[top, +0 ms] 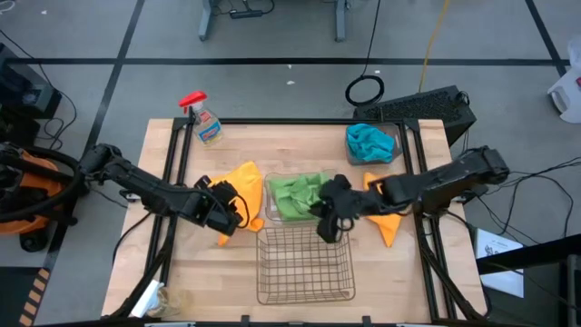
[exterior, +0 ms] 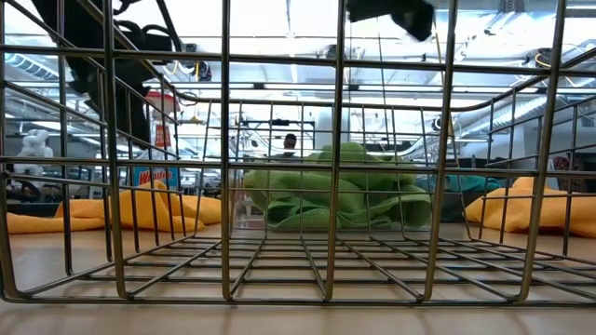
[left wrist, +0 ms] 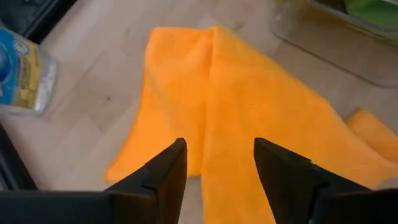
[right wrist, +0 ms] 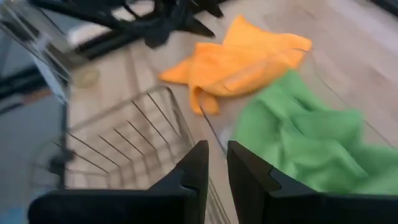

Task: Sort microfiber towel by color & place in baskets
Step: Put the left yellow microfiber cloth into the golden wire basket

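Observation:
One yellow-orange towel (top: 243,182) (left wrist: 249,106) lies crumpled on the table, left of the clear container (top: 268,218). My left gripper (top: 227,211) (left wrist: 217,155) is open just over its near part, one finger on each side of a fold. Two lime green towels (top: 295,193) (right wrist: 298,137) fill the clear container. My right gripper (top: 327,222) (right wrist: 217,149) hovers over that container's near right corner, fingers almost together and holding nothing. A second yellow-orange towel (top: 388,227) lies under the right arm. Teal-blue towels (top: 368,141) sit in the brown-tinted container (top: 392,145).
The copper wire basket (top: 304,263) (right wrist: 124,143) stands at the table's near edge, just in front of the clear container, with nothing in it. A spray bottle with a red trigger (top: 207,125) (left wrist: 18,74) stands at the far left. Bare wood lies left and right of the wire basket.

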Motion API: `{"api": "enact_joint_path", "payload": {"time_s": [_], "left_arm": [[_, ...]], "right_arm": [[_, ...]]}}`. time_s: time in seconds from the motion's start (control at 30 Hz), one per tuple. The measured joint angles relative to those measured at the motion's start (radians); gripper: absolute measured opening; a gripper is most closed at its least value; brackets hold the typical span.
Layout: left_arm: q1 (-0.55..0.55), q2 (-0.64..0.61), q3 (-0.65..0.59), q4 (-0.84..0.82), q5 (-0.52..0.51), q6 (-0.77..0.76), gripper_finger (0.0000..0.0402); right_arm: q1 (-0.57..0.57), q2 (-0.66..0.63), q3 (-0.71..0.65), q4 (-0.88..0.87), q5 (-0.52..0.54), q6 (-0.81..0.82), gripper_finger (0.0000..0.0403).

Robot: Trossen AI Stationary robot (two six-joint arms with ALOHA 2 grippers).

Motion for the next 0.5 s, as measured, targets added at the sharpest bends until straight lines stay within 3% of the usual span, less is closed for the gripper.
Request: {"api": "enact_joint_path", "payload": {"time_s": [0.23,0.33,0.5], "left_arm": [[0.017,0.000,-0.015,0.029,-0.053,-0.026,0.0194],[0.063,0.000,-0.058,0.044,0.028,-0.048,0.0194],[0.098,0.000,-0.141,0.102,0.158,-0.052,0.0202]], "right_arm": [[0.132,-0.016,-0.004,-0.241,0.248,0.151,0.0052],[0.171,-0.016,-0.027,-0.258,0.318,0.223,0.0052],[0.230,-0.016,-0.072,-0.239,0.345,0.293,0.0052]]}}
